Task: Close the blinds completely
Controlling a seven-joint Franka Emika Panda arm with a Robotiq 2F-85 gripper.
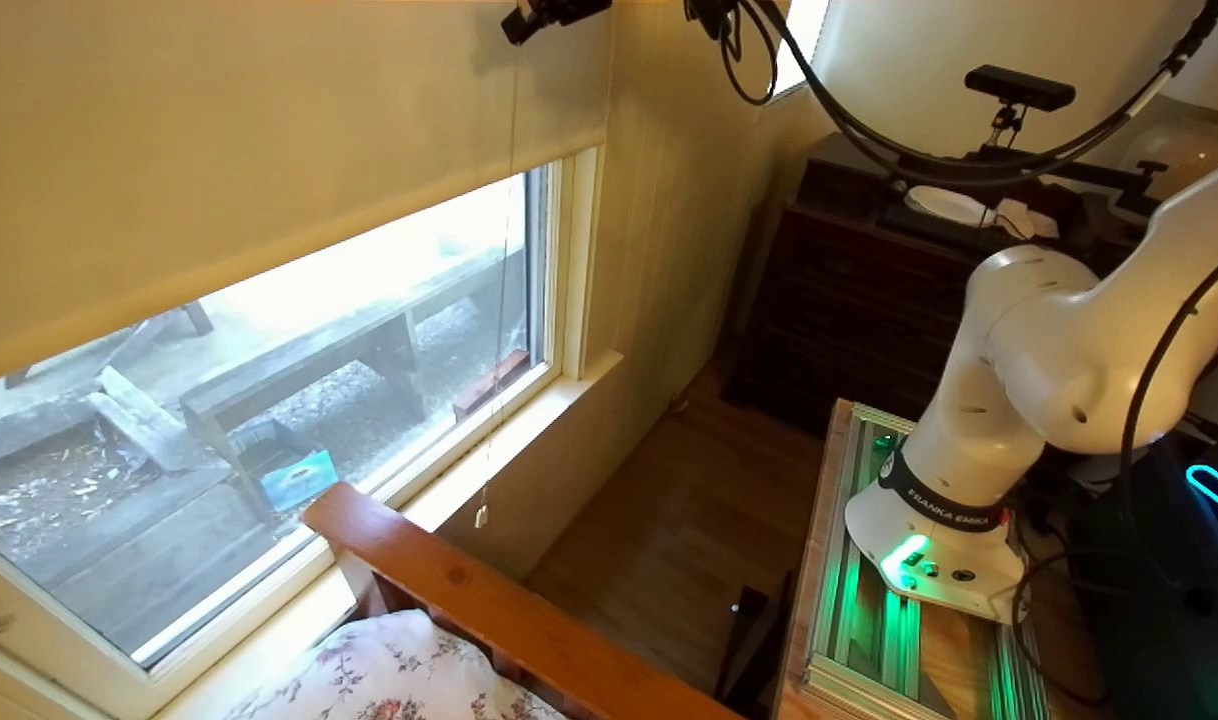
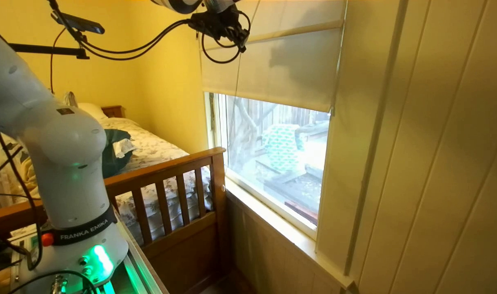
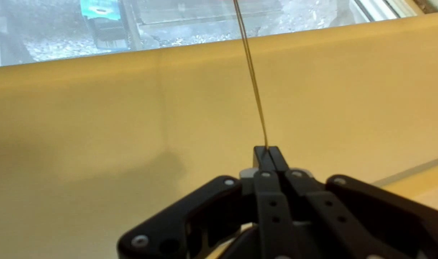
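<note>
The blinds are a cream-beige shade, partly lowered over the window in both exterior views (image 1: pixel 269 130) (image 2: pixel 256 77). The shade fills most of the wrist view (image 3: pixel 114 108), with its lower edge near the top of that picture. Thin cords (image 3: pixel 253 77) run from my fingertips past that edge. The cord also hangs in front of the window in both exterior views (image 1: pixel 504 260) (image 2: pixel 237 75), with a small white pull (image 1: pixel 482 515) at its lower end. My gripper (image 3: pixel 266 148) is shut on the cord, in front of the shade. It shows high up in both exterior views (image 1: pixel 517 24) (image 2: pixel 242 45).
Window glass (image 1: pixel 319 350) (image 2: pixel 273 155) shows below the shade, above a sill (image 1: pixel 499 430). A wooden bed footboard (image 1: pixel 509 590) (image 2: pixel 167 167) stands close to the window. Black cables (image 2: pixel 138 51) loop from the arm. A dark dresser (image 1: pixel 849 290) stands by the far wall.
</note>
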